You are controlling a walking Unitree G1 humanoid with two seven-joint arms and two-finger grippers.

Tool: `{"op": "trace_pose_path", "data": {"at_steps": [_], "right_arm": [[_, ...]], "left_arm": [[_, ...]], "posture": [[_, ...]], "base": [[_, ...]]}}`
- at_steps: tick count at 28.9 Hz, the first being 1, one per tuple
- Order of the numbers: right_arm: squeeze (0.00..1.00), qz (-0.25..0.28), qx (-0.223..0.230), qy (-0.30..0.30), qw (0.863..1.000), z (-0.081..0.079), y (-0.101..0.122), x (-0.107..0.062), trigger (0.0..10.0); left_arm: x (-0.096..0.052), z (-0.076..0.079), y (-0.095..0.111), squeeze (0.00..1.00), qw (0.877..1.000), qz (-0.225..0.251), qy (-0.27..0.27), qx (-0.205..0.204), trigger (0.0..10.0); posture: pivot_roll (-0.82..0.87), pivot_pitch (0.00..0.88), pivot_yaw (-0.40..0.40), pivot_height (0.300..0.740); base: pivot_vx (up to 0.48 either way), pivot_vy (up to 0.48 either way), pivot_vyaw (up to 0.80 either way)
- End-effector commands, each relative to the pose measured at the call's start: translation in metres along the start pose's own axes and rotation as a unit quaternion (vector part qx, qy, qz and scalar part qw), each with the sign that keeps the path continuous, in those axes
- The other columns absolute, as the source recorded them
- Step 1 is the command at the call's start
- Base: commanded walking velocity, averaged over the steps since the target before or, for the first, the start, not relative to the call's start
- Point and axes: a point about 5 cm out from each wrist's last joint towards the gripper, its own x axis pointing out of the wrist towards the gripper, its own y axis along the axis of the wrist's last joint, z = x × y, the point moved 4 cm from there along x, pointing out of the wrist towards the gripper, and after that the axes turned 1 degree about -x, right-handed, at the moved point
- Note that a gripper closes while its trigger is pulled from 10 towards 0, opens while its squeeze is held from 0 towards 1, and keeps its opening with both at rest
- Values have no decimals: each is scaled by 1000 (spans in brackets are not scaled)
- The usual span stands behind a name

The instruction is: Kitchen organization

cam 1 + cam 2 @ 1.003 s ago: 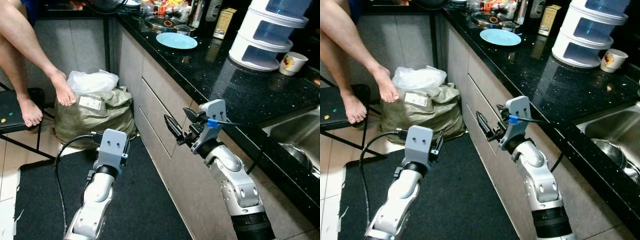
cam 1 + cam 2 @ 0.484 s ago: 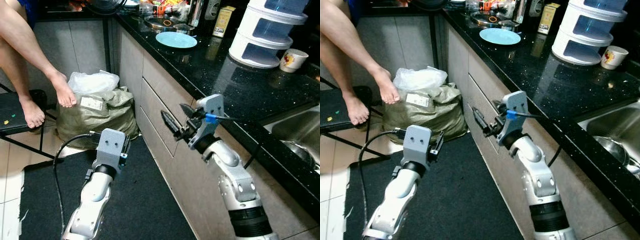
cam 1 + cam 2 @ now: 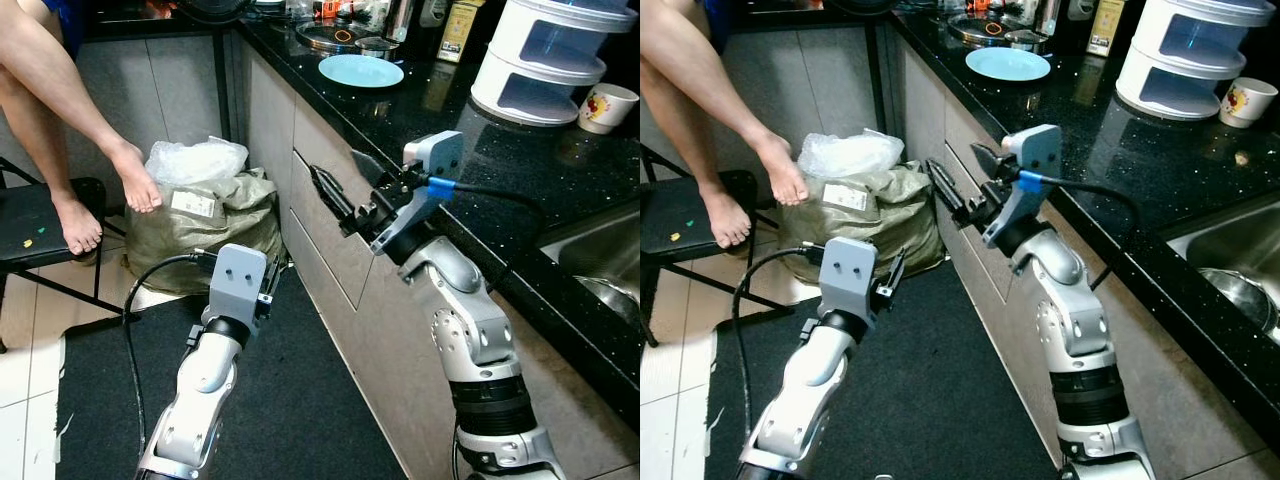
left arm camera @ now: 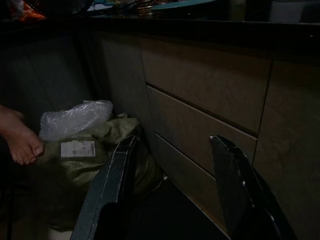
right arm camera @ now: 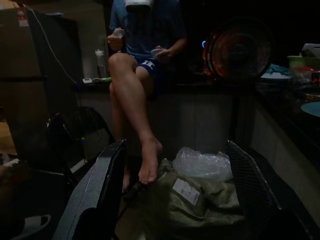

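Observation:
My right gripper point(image 3: 335, 166) is raised beside the beige cabinet front, level with the top drawer point(image 3: 322, 150) under the black counter point(image 3: 470, 170). It is open with nothing between its fingers point(image 5: 95, 195), and it points along the cabinets toward the seated person. The drawer fronts point(image 4: 200, 127) look shut. My left gripper point(image 4: 174, 139) hangs low over the black floor mat point(image 3: 300, 420), open and empty, facing the lower drawers and a green sack point(image 4: 82, 155).
A light blue plate point(image 3: 360, 70), a white stacked container point(image 3: 545, 60) and a cup point(image 3: 607, 107) stand on the counter; a sink point(image 3: 600, 255) is at right. The green sack with a plastic bag point(image 3: 195, 160) lies against the cabinets. A person's bare legs point(image 3: 60, 100) hang over a black chair point(image 3: 40, 225).
My right gripper has risen from the second drawer's height to the top drawer's height and reached farther along the cabinet front. The camera shifted slightly. The left arm has barely moved.

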Motion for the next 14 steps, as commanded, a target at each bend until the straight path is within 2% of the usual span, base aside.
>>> {"op": "trace_pose_path", "data": {"at_steps": [1, 6, 9, 14], "right_arm": [[0, 26, -9, 11, 1000, -4, 13, 4, 10000], [0, 31, -12, 2, 999, -1, 17, 4, 10000], [0, 37, -2, -10, 999, 3, 19, 4, 10000], [0, 37, -10, -12, 999, 5, 21, 3, 10000]], "left_arm": [[-2, -1, 1, 0, 1000, -1, -3, -4, 10000], [-1, -1, 2, 0, 1000, -2, -12, -2, 10000], [-1, 0, 2, 0, 1000, -2, -16, -3, 10000], [-1, 3, 2, 0, 1000, -2, -21, -3, 10000]], "posture": [[-8, 0, -55, 736], [-7, 0, -55, 736], [-7, 0, -51, 736], [-8, 0, -47, 736]], "base": [[259, 0, 744], [271, 0, 746], [285, 0, 0], [296, 0, 0]]}}
